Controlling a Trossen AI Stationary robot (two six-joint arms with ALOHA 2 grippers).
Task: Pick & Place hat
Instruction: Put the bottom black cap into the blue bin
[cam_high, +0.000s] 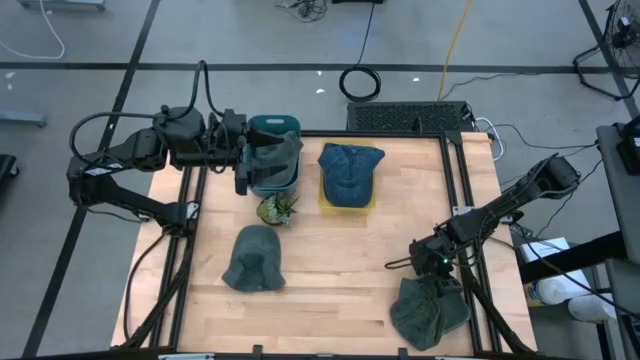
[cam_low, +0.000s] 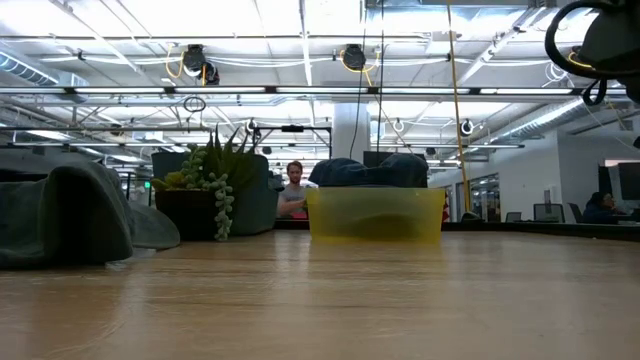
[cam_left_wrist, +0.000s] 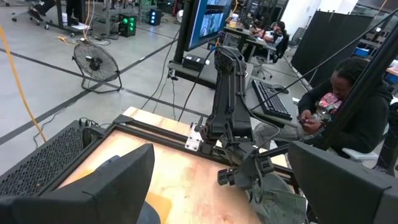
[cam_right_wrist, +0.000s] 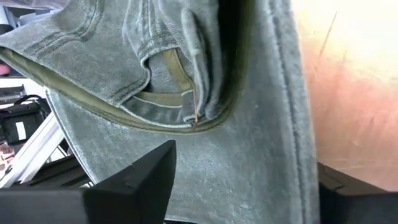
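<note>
Several hats are in the high view. An olive hat (cam_high: 428, 312) lies crumpled at the table's near right corner, a grey-green one (cam_high: 254, 258) lies flat near the left rail, a blue one (cam_high: 349, 172) rests on a yellow bin (cam_high: 368, 204), and a dark one (cam_high: 278, 152) sits in a teal bin (cam_high: 272, 186). My right gripper (cam_high: 432, 268) is open just above the olive hat (cam_right_wrist: 205, 81), its fingers on either side of the cloth. My left gripper (cam_high: 243, 165) hangs open beside the teal bin and holds nothing. My right gripper (cam_right_wrist: 245, 158) comes at the olive hat from above, slanting toward the table's near edge, with one finger (cam_right_wrist: 140, 177) on each side of the cloth by the brim seam (cam_right_wrist: 186, 106). Whether the fingers touch the cloth, I cannot tell.
A small potted plant (cam_high: 277, 208) stands between the teal bin and the grey-green hat (cam_low: 60, 215). The black frame rails (cam_high: 462, 190) run along the table's left and right edges. Bare wood (cam_high: 340, 270) lies between the two low hats. A seated person (cam_left_wrist: 339, 102) is beyond the table's right side.
</note>
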